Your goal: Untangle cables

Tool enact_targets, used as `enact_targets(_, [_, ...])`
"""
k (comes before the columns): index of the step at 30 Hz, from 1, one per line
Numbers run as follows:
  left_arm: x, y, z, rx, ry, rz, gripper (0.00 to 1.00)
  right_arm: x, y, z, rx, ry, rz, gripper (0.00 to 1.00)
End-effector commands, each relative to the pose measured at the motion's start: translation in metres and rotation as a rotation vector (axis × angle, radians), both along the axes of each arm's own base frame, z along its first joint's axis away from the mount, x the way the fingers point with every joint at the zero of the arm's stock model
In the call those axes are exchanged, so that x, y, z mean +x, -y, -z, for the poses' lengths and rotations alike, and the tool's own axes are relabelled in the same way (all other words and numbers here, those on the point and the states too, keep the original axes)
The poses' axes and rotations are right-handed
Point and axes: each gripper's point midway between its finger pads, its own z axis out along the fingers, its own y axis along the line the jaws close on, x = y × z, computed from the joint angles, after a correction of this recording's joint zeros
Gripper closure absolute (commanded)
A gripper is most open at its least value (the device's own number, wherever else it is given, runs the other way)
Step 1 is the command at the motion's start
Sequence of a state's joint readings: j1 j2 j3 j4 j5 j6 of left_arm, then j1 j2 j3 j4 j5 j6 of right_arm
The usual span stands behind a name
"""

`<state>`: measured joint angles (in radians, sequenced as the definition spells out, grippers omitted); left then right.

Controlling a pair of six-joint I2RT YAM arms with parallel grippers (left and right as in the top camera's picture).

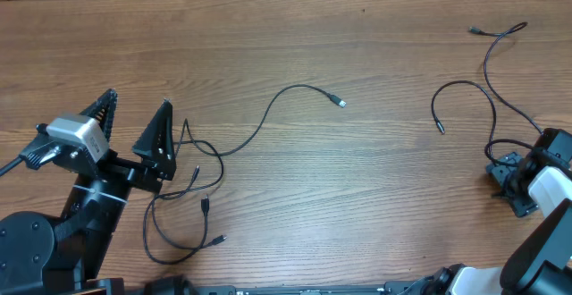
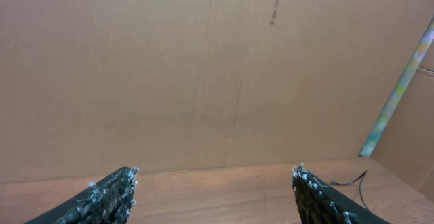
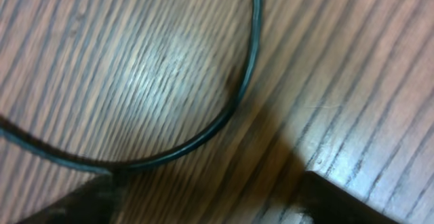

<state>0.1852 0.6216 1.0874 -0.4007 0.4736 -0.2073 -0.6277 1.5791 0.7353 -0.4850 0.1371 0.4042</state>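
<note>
Thin, glossy black cables (image 1: 205, 206) are lying looped and crossing on the grained wooden table (image 1: 357, 197), one ending in a silvery tip (image 1: 340, 103). Another cord (image 3: 252, 54) is curving just ahead of the right gripper (image 3: 207, 187), whose jaws are standing spread. The left gripper (image 1: 134, 116), its rough-edged fingers (image 2: 112, 193) wide apart, is facing a plain cardboard wall (image 2: 169, 68).

This looks like a robotics lab bench. A left arm (image 1: 89, 183) and a right arm (image 1: 541, 237) stand at the near edge of a wood-grain table (image 1: 357, 197). Thin black cables (image 1: 299, 86) lie loose on it. A plain printed cardboard sheet (image 2: 203, 68) stands behind as a backdrop.
</note>
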Motion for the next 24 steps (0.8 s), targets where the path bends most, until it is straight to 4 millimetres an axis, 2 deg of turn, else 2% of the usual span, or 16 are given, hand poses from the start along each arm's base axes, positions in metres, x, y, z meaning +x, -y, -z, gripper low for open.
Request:
enact_targets(1, [-0.005,-0.002,-0.005,0.031,0.016,-0.018,0.24,-0.003,-0.007,0.007,0.026,-0.001,-0.022,0.54])
enact_targets(2, [-0.005,-0.002,-0.004,0.038,0.014,-0.018,0.25,-0.003,-0.007,0.007,0.026,-0.002,-0.021,0.66])
enact_targets(4, [-0.005,-0.002,-0.002,0.047,0.005,-0.019,0.25,-0.003,-0.007,0.007,0.027,-0.002,-0.021,0.83])
enact_targets(7, [-0.004,-0.002,0.0,0.045,-0.002,-0.019,0.25,-0.004,-0.008,0.007,0.029,-0.004,-0.021,0.95])
enact_targets(11, [-0.004,-0.002,0.0,0.046,-0.002,-0.019,0.24,0.001,-0.005,0.006,0.014,0.018,-0.022,0.96])
enact_targets(16, [-0.004,-0.002,0.0,0.048,-0.001,-0.019,0.24,0.019,0.001,0.013,-0.002,0.096,-0.04,0.96])
enact_targets(24, [-0.004,-0.003,0.0,0.049,-0.001,-0.023,0.25,0.041,0.006,0.067,0.019,0.115,-0.105,0.96])
